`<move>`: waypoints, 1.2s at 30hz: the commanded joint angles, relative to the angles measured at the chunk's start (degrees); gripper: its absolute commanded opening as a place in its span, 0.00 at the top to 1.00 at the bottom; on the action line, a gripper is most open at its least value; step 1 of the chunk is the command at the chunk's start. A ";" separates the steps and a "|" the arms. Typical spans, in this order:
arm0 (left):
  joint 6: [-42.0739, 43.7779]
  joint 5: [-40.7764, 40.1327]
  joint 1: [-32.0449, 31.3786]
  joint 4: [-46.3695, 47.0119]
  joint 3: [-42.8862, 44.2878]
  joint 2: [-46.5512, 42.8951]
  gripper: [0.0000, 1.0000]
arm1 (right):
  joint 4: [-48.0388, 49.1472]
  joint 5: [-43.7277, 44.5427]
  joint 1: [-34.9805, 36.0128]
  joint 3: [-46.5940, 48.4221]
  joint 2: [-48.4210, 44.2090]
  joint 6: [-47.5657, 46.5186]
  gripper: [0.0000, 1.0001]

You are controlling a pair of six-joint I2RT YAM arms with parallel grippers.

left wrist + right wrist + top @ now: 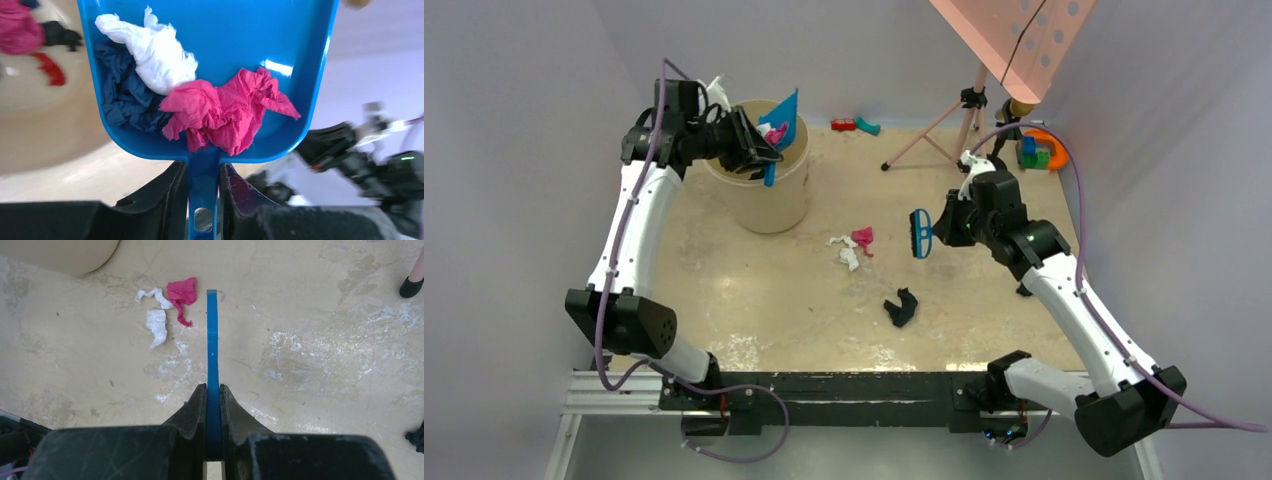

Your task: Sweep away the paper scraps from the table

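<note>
Two arms are in view, and each holds one tool.

**Left arm.** The left gripper (202, 172) has its fingers clamped on the handle of one blue dustpan (215, 30). I see the pan held up at the mouth of one beige bucket (764, 205), which stands at the far left of the table (754, 300).
- The pan carries three paper scraps: one white wad (155, 52), one dark blue wad (122, 95) and one pink wad (225, 107).
- All three are bunched together, touching, at the handle end of the pan.
- Inside the bucket the view is blurred. I count one magenta wad (17, 32), one black piece (60, 35) and one red piece (50, 70); I cannot tell whether there are more.

**Right arm.** The right gripper (212, 395) has its fingers pressed tight on the handle of one blue hand brush (919, 233). The brush is held over the right half of the table. Its bristles do not touch the surface.

**Scraps on the table: five.**
- One thin white strip (150, 292) and one white clump (157, 325) lie near the middle.
- One pink scrap (182, 292) lies just beside them, next to the brush tip.
- One black scrap (902, 307) lies apart from these, nearer the front edge, and another lies by the right arm.

**Far edge.**
- One red toy (842, 125) and one teal toy (868, 126) lie side by side.
- A cluster of coloured blocks (1036, 150) sits in the far right corner. I cannot count the blocks from here.
- One tripod stand (954, 125) is between the toys and the blocks.
</note>
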 commanded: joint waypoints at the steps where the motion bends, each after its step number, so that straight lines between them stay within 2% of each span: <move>1: -25.78 27.97 7.06 29.85 -14.93 -2.84 1.00 | 3.44 -2.16 -0.25 -1.07 0.22 0.34 1.00; 3: -38.51 31.35 8.65 48.17 -23.21 -4.76 1.00 | 3.87 -2.79 -0.21 -1.36 0.52 0.55 1.00; 6: -52.66 34.04 9.04 66.54 -29.82 -4.68 1.00 | 4.59 -3.66 -0.24 -1.58 1.07 0.90 1.00; 7: -57.79 34.47 9.04 75.43 -31.75 -4.36 1.00 | 4.85 -4.01 -0.27 -1.63 1.25 0.99 1.00; 12: -89.46 26.87 11.04 113.83 -45.78 -1.72 1.00 | 6.04 -6.15 -0.29 -1.94 2.18 1.60 1.00; 14: -95.09 25.31 10.99 121.00 -46.96 -0.27 1.00 | 6.72 -7.16 -0.25 -2.13 2.61 2.03 1.00; 17: -98.98 24.38 11.06 125.80 -47.52 1.00 1.00 | 8.12 -9.62 -0.23 -2.33 3.40 2.83 1.00; 25: -99.28 24.98 11.06 126.80 -46.97 0.36 1.00 | 19.77 -17.89 -0.20 -3.97 6.01 11.70 1.00; 28: -93.23 28.70 11.04 120.00 -44.41 -1.63 1.00 | 29.69 -23.52 0.13 -5.95 8.22 19.52 1.00; 31: -79.68 31.02 10.85 103.65 -42.90 -7.69 1.00 | 38.44 -25.04 1.00 -7.14 12.10 27.78 1.00; 32: -71.01 31.37 10.74 95.87 -42.02 -9.87 1.00 | 41.74 -24.91 1.42 -7.31 13.69 30.08 1.00; 34: -55.89 30.83 10.33 76.38 -39.01 -14.15 0.99 | 46.78 -23.97 2.53 -6.92 17.20 34.64 1.00; 36: -40.42 27.64 9.63 55.84 -34.50 -17.49 0.99 | 47.61 -21.11 3.95 -4.74 21.30 37.51 1.00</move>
